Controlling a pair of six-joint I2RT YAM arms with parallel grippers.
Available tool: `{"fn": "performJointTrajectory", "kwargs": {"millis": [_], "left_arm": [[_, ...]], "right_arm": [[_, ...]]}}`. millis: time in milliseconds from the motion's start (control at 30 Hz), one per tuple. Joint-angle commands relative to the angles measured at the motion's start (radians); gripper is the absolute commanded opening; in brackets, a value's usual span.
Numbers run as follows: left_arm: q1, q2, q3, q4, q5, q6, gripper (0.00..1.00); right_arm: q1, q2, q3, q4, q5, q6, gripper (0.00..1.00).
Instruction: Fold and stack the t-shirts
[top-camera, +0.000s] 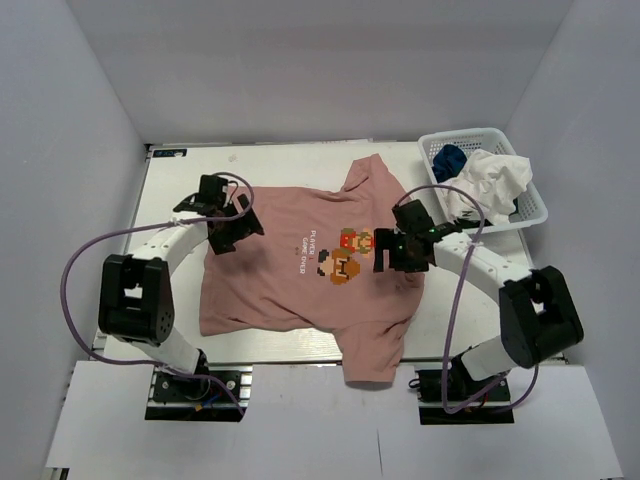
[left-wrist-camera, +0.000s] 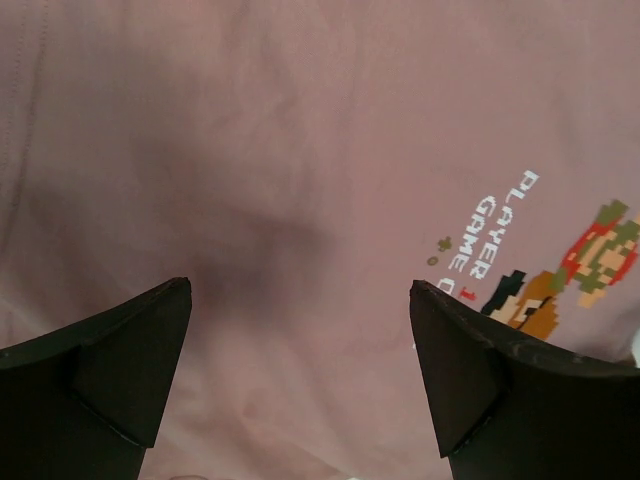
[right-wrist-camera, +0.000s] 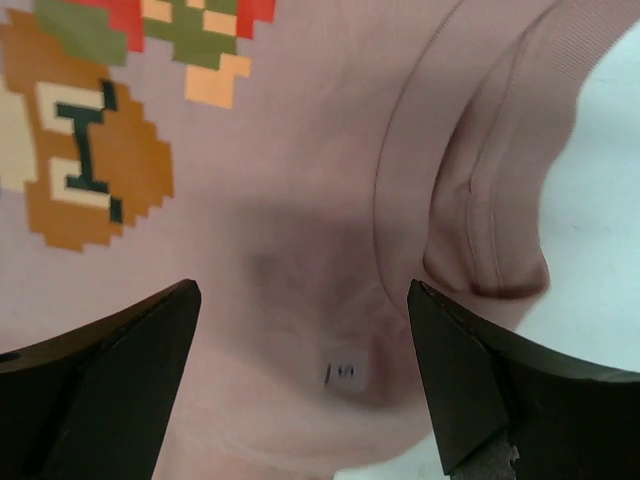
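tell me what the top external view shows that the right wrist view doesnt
Only top external: the white plastic mesh basket at far right, holding the crumpled royal-blue cloth t-shirt and white cloth t-shirt. Only right wrist: a small square label beside the ribbed collar. Both: the large dusty-pink cloth t-shirt lying flat, with its pixel-figure chest print.

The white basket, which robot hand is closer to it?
Right. The right gripper hovers over the pink t-shirt near its collar, a short way from the basket. The left gripper hovers over the shirt's opposite, hem end, much farther away.
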Motion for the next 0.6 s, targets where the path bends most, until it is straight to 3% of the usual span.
{"fn": "performJointTrajectory", "kwargs": {"millis": [0,233,433,567], "left_arm": [[-0.012,0.022,0.009,0.023,-0.035,0.01,1.0],[-0.021,0.247,0.135,-0.032,-0.144,-0.023,1.0],[-0.001,0.491,0.34,-0.112,-0.166,-0.056,1.0],[0.008,0.682,0.588,-0.208,-0.19,-0.056,1.0]], "right_arm": [[-0.004,0.067,0.006,0.096,0.006,0.028,0.9],[-0.032,0.309,0.173,0.041,0.196,0.048,0.9],[-0.072,0.445,0.312,0.033,0.216,0.028,0.9],[-0.101,0.578,0.445,0.019,0.221,0.004,0.9]]}}
